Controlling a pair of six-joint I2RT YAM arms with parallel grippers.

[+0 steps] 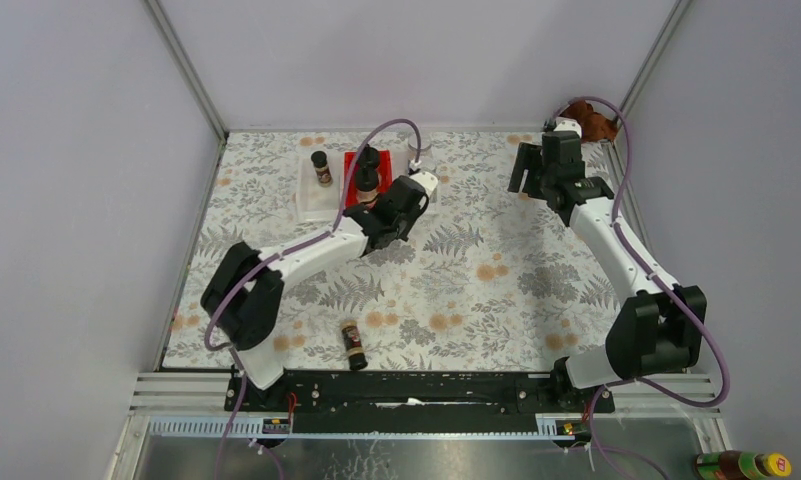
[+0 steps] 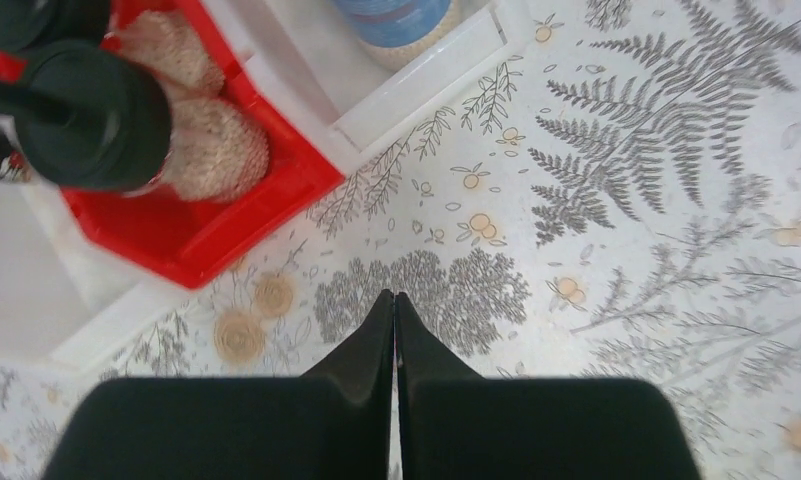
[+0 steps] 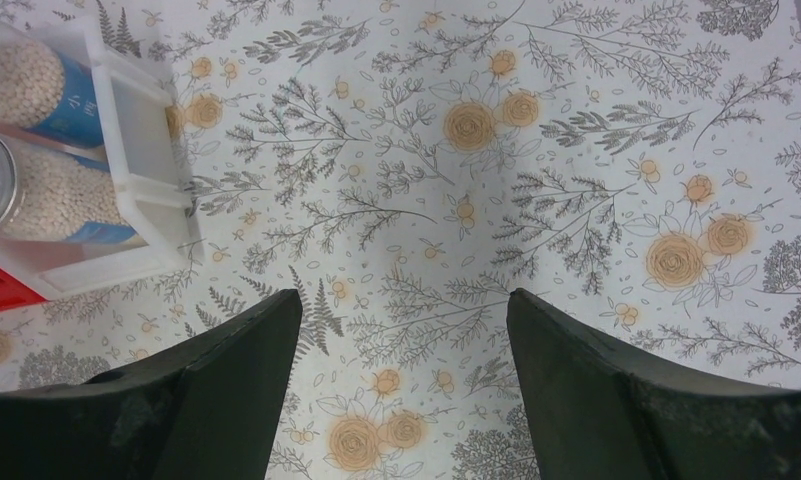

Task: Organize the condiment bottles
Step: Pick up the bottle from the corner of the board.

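Two clear jars with black domed caps [image 1: 366, 182] stand in a red tray [image 1: 354, 200]; the left wrist view shows them close up [image 2: 96, 115]. One slim dark-brown bottle [image 1: 321, 168] stands in a white tray [image 1: 306, 205] to the left of it. Another [image 1: 353, 343] lies on its side near the front edge. Two silver-lidded, blue-labelled jars [image 3: 46, 195] stand in a white tray [image 3: 161, 180] to the right of the red one. My left gripper [image 2: 394, 298] is shut and empty over the cloth beside the red tray's corner [image 2: 206, 230]. My right gripper [image 3: 404, 310] is open and empty, right of the trays.
The three trays stand side by side at the back left of the flowered cloth. A brown object [image 1: 591, 118] lies in the back right corner. A brown yellow-capped bottle [image 1: 741, 465] lies off the table at the bottom right. Grey walls enclose the table.
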